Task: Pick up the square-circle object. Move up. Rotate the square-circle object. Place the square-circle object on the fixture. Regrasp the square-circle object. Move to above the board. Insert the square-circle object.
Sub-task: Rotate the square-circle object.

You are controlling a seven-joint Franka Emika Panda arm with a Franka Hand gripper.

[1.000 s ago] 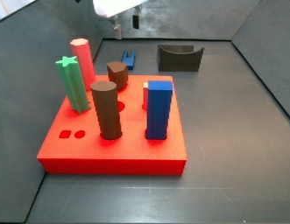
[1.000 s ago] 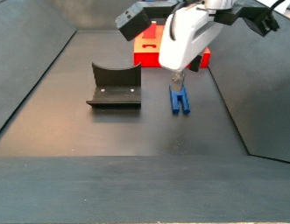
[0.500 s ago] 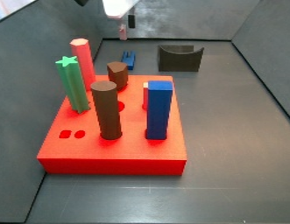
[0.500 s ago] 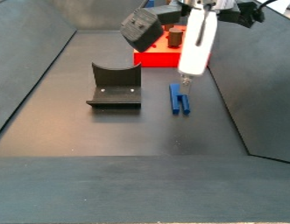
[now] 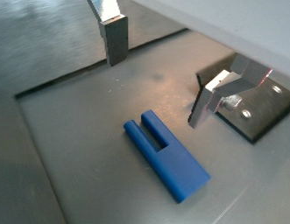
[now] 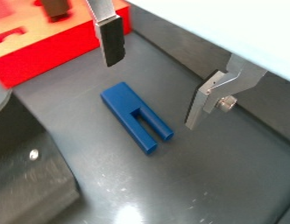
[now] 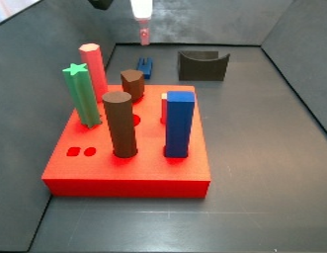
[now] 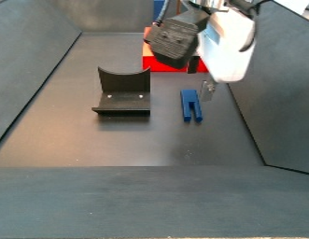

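Parallel-jaw gripper point(image 6: 151, 77) hung above the floor, silver plate fingers point(image 5: 114, 37) spread wide, nothing between them. Small slim dark blue slotted peg, the square-circle object point(image 5: 166, 157), lay flat on the dark grey floor directly under the gap, untouched; also visible in both side views point(image 8: 191, 103) point(image 7: 144, 67). It sat beside the large flat red board point(image 7: 126, 168) with its tall coloured pegs and the dark grey-black fixture point(image 8: 121, 91) with the U-notch, apart from both. The fixture point(image 7: 203, 65) was bare. In a wrist view the board's red edge point(image 6: 42, 48) showed just past one finger.
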